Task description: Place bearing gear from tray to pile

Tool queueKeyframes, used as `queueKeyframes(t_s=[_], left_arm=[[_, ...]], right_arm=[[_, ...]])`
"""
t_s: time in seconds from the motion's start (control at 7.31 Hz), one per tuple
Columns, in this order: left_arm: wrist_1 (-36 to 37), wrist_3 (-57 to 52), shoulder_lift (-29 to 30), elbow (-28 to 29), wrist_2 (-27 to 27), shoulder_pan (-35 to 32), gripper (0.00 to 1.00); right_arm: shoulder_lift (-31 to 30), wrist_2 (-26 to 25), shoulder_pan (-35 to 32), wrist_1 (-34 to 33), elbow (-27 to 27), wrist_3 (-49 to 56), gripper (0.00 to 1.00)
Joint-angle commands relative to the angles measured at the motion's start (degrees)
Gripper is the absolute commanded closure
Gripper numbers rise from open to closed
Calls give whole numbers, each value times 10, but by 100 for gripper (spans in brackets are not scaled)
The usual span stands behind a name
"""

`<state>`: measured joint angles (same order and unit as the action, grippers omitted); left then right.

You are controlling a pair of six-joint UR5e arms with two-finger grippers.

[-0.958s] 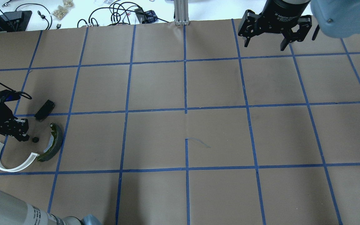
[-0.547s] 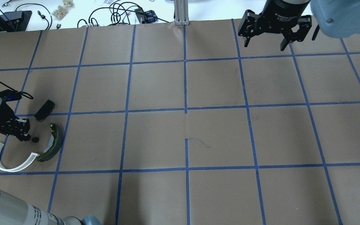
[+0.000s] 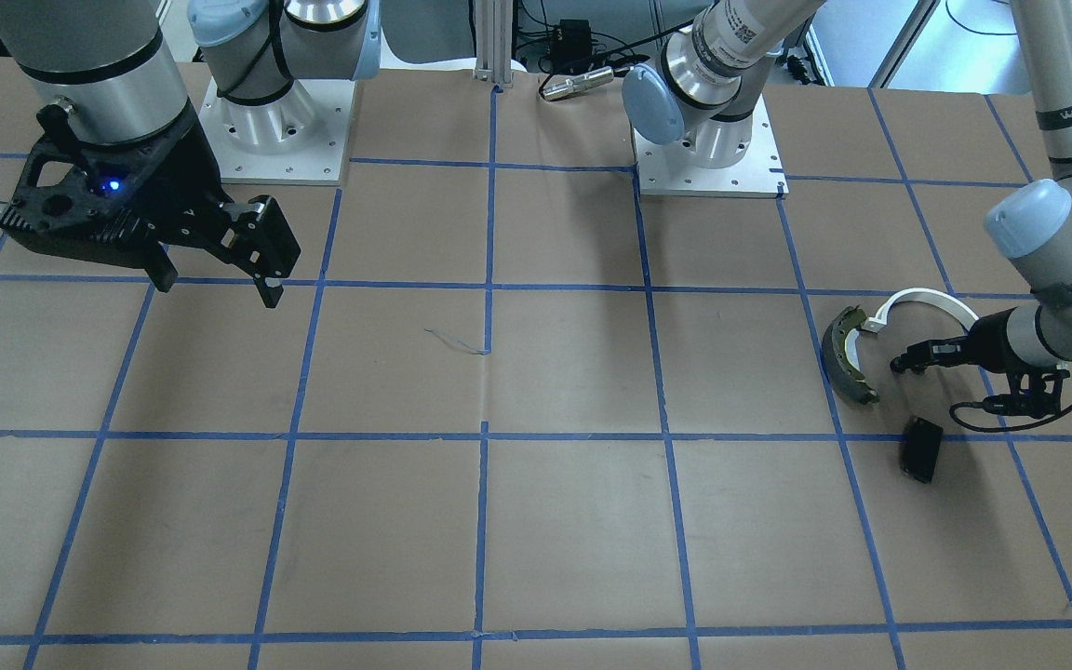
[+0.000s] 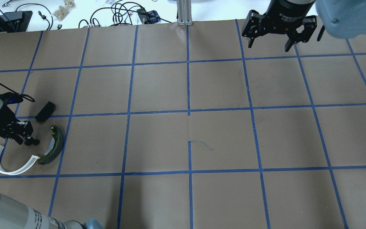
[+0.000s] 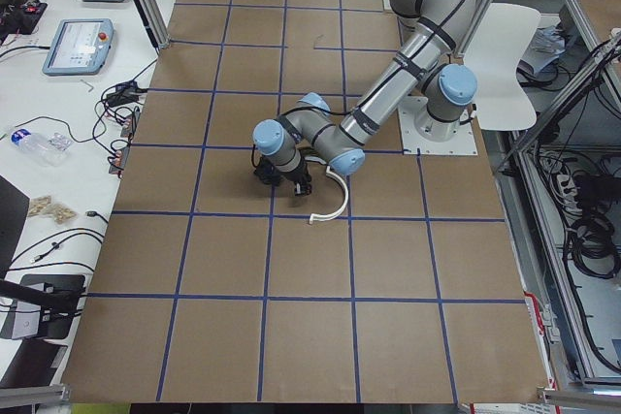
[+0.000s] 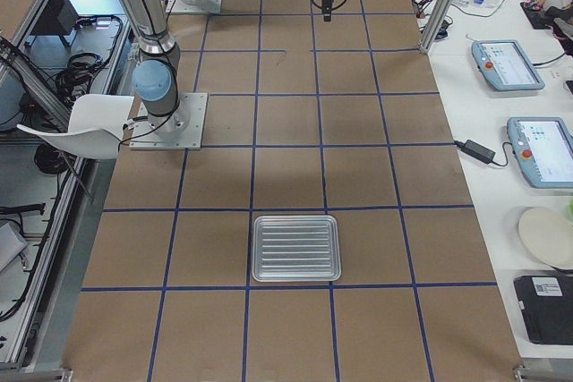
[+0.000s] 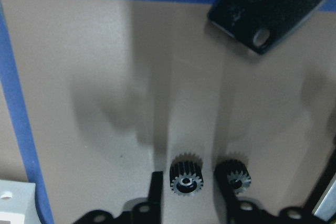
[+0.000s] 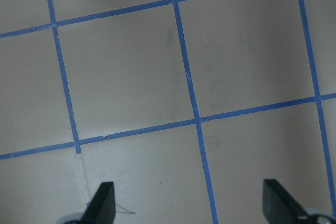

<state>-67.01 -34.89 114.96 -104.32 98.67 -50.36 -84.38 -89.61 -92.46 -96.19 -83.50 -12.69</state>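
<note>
The pile lies at the robot's left: a dark curved brake shoe (image 4: pixel 55 143), a white arc piece (image 4: pixel 11 172) and a flat black pad (image 4: pixel 45 112). My left gripper (image 4: pixel 27 140) is low among them and open. In the left wrist view (image 7: pixel 191 195) a small black gear (image 7: pixel 186 182) lies on the paper between its fingers, not touching them. A second small gear (image 7: pixel 234 177) lies just beside one finger. The overhead view shows two gears. My right gripper (image 4: pixel 267 44) hangs open and empty at the far right. The metal tray (image 6: pixel 296 219) shows nothing in it.
The table is brown paper with a blue tape grid. The black pad also shows at the top of the left wrist view (image 7: pixel 273 6). Cables and small parts lie on the white bench (image 4: pixel 75 12) beyond the far edge.
My left gripper has opened wider in place. The right arm has not moved.
</note>
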Motion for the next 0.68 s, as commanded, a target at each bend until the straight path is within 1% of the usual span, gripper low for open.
queueKeyframes(t_s=[0.0, 0.14, 0.27, 0.41, 0.55], left_arm=[[-7, -1, -12, 9, 4, 0, 11], [-8, 0, -26, 13, 4, -2, 3], [-8, 1, -43, 12, -2, -5, 3], [-10, 6, -66, 21, -1, -26, 0], [-46, 58, -90, 40, 1, -66, 0]], right_arm=[[0, 1, 0, 0, 0, -1, 0], [0, -1, 0, 0, 0, 0, 0], [0, 0, 0, -1, 0, 0, 0], [0, 1, 0, -1, 1, -1, 0], [0, 1, 0, 0, 1, 0, 0]])
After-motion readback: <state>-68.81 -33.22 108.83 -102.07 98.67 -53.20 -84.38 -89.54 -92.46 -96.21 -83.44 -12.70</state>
